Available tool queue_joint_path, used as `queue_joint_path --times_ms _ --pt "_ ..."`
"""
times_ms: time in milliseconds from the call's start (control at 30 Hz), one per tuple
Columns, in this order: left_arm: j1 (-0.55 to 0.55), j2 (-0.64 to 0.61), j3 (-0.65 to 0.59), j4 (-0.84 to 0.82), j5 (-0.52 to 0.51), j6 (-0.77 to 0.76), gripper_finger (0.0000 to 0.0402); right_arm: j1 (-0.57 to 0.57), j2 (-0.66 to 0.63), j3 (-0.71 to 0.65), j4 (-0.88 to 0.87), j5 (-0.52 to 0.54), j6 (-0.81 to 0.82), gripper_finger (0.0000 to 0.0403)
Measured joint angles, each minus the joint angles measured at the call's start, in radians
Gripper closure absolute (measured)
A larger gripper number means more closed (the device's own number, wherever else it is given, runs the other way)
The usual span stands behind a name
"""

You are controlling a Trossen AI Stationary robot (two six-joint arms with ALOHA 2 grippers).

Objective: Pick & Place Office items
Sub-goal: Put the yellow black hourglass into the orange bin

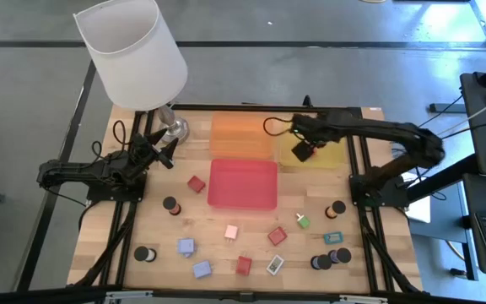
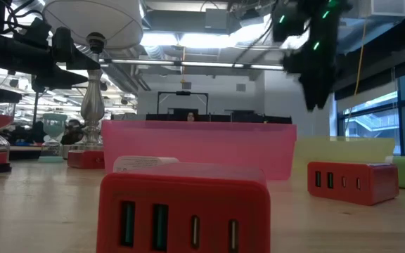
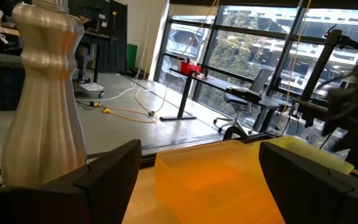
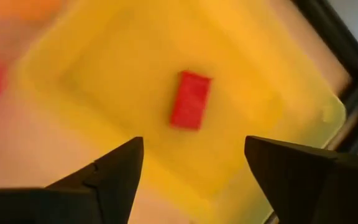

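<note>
The office items lie scattered on the near half of the table: red blocks (image 1: pixel 196 183), lavender-blue blocks (image 1: pixel 186 246), black cylinders (image 1: pixel 171 204), a pink piece (image 1: pixel 231 230), a green piece (image 1: pixel 303 222), and teal (image 1: pixel 333 237) and white (image 1: pixel 274 265) rectangles. One flat red rectangle (image 4: pixel 190 99) lies in the yellow tray (image 1: pixel 332 156). My right gripper (image 4: pixel 193 149) hangs open above it, touching nothing. My left gripper (image 3: pixel 199 155) is open beside the lamp's base (image 3: pixel 42 106), facing the orange tray (image 3: pixel 216 186).
The red tray (image 1: pixel 243 183) sits mid-table, with the orange tray (image 1: pixel 241 133) and the yellow tray behind it. The white-shaded lamp (image 1: pixel 133 51) stands at the far left corner. In the low view a red block (image 2: pixel 185 211) fills the foreground.
</note>
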Motion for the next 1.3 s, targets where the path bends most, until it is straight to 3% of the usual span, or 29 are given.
queue_joint_path --times_ms 333,600,800,1100,1300 --pt "0.0 0.0 0.0 0.0 0.0 0.0 0.008 0.218 -0.352 0.0 -0.12 -0.238 -0.025 0.0137" --pt "0.0 0.0 0.0 -0.001 0.0 0.0 0.008 0.444 -0.528 0.0 -0.114 -0.327 0.153 0.0145" --pt "0.0 0.0 0.0 -0.001 0.0 0.0 0.008 0.61 -0.54 -0.001 -0.062 -0.319 0.224 0.0147" --pt "0.0 0.0 0.0 -0.001 0.0 0.0 0.008 0.812 -0.464 -0.001 -0.062 -0.312 0.144 0.0147" --pt "0.0 0.0 0.0 -0.001 0.0 0.0 0.008 0.915 -0.421 -0.001 -0.061 -0.195 0.038 0.0134"
